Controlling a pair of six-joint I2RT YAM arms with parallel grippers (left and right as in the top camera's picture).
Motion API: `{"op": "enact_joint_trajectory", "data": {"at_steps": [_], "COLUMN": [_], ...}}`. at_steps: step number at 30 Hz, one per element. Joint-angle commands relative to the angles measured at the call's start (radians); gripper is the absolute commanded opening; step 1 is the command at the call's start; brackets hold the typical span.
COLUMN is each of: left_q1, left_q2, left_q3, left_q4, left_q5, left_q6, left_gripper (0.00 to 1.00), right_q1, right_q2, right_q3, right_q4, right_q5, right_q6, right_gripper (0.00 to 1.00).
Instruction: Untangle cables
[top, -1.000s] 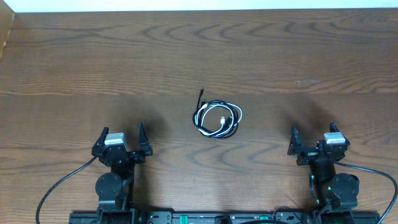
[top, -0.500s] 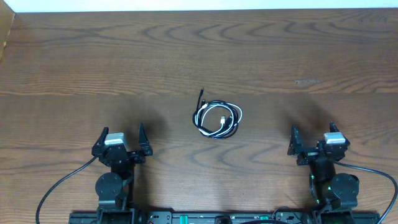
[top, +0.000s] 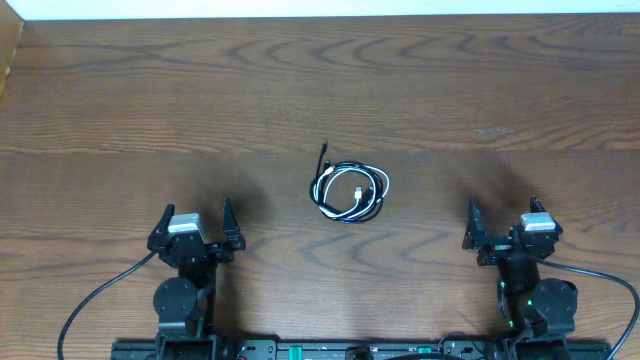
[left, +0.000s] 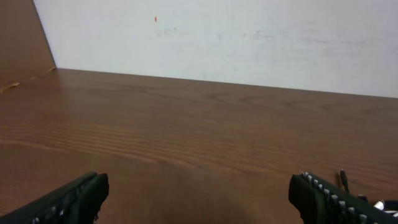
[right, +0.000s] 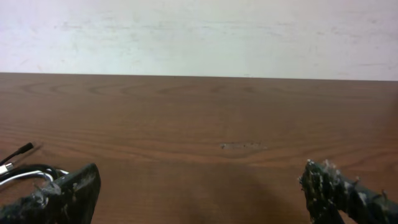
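I see the cables (top: 348, 193) as one small tangled coil near the middle of the table (top: 150, 100). The black cable (top: 323, 160) and white cable (top: 358, 189) are looped through each other, with a black tail poking out toward the far edge. The left gripper (top: 196, 210) sits at the near edge, fingers spread wide, nothing between them, well apart from the coil. The right gripper (top: 503, 208) is the same on its side: spread, empty, well apart. On the right wrist view the loops (right: 25, 169) show at lower left, beside one finger (right: 68, 193).
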Motion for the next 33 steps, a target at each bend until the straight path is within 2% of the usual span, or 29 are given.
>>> {"op": "enact_joint_trajectory", "data": {"at_steps": [1, 5, 12, 17, 22, 28, 33], "left_q1": [0.005, 0.005, 0.005, 0.005, 0.004, 0.004, -0.015], "left_q2": [-0.006, -0.006, 0.073, 0.242, 0.482, 0.724, 0.906], "left_q3": [-0.016, -0.015, 0.061, 0.232, 0.449, 0.665, 0.867], "left_q4": [-0.035, -0.001, 0.000, -0.033, -0.113, -0.171, -0.310], "left_q5": [-0.016, 0.032, 0.130, 0.130, 0.177, 0.280, 0.344], "left_q6": [0.009, -0.078, -0.084, -0.079, -0.080, -0.080, -0.080], "left_gripper": [0.98, 0.98, 0.98, 0.98, 0.98, 0.98, 0.98], "right_q1": [0.008, 0.008, 0.007, 0.007, 0.007, 0.007, 0.007], "right_q2": [-0.007, -0.007, -0.007, -0.007, -0.005, 0.051, 0.160], "right_q3": [-0.002, -0.002, -0.001, 0.011, 0.087, 0.246, 0.391], "right_q4": [-0.004, -0.004, 0.023, 0.066, 0.061, -0.095, -0.184], "right_q5": [-0.006, -0.005, 0.062, 0.062, 0.056, 0.042, 0.042], "right_q6": [0.006, 0.005, -0.016, -0.025, -0.028, -0.027, -0.027], "right_gripper": [0.99, 0.99, 0.99, 0.99, 0.99, 0.99, 0.99]}}
